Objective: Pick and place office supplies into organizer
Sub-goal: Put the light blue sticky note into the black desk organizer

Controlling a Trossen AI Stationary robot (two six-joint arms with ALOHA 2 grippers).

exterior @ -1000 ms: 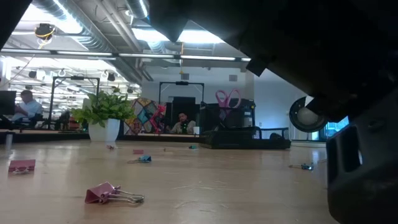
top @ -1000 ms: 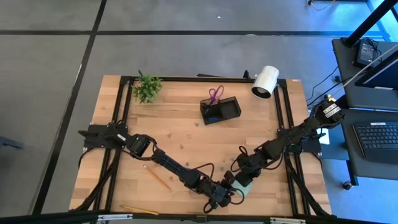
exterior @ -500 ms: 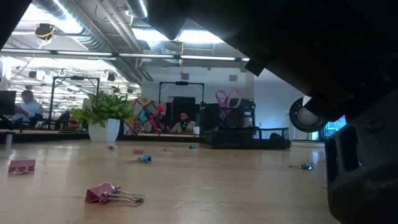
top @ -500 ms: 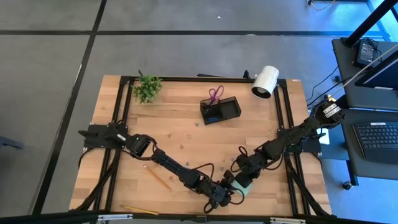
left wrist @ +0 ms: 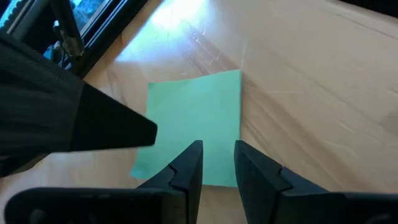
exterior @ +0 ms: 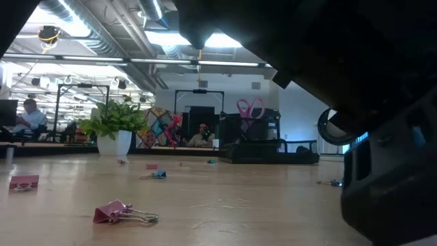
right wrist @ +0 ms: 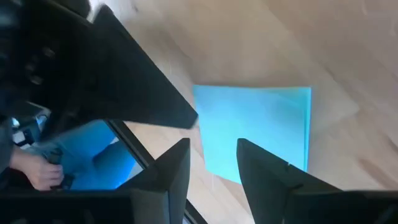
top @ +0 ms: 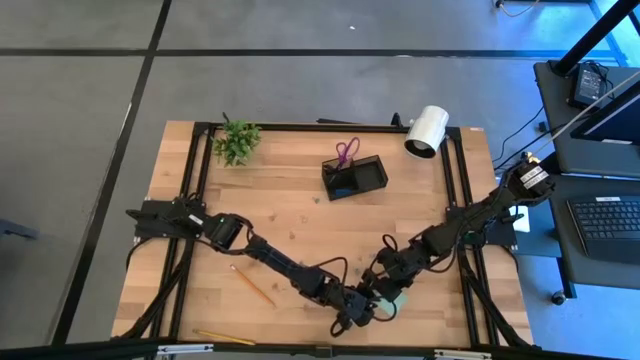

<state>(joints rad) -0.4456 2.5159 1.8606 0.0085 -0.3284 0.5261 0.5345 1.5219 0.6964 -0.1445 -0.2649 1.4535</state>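
Now, by label:

Sticky-note pad: the light-green sticky-note pad (left wrist: 199,124) lies flat on the table (top: 300,210) near its front edge, right of the middle, with both arms meeting above it.

Left claw: the left claw (left wrist: 217,163) hangs over the near edge of the pad; its two dark fingers (left wrist: 186,171) stand slightly apart with a narrow gap between them, and nothing is pinched in that gap. In the high view it sits at the end of the left arm, low by the front edge (top: 352,312).

Right claw: the right claw (right wrist: 211,163) is also over the pad, coming from the other side; its fingers (right wrist: 171,171) are spread a little and grip nothing. From above it shows just beside the left one (top: 385,290). Whether either fingertip touches the paper cannot be told.

Organizer: the black organizer (top: 354,177) stands toward the back of the table, right of centre, well apart from the pad. Purple-handled scissors (top: 345,152) stick up from its taller part; in the low view their handles show pink above it (exterior: 250,108).

Pencils: an orange pencil (top: 253,286) lies slanted on the left front part of the table, and a yellow pencil (top: 225,338) lies at the front edge.

Small items: a pink binder clip (exterior: 123,212) lies close to the low camera, and a few more small bits are scattered farther back.

Other things: a green plant (top: 236,141) stands at the back left corner, a white cylinder (top: 427,131) at the back right.
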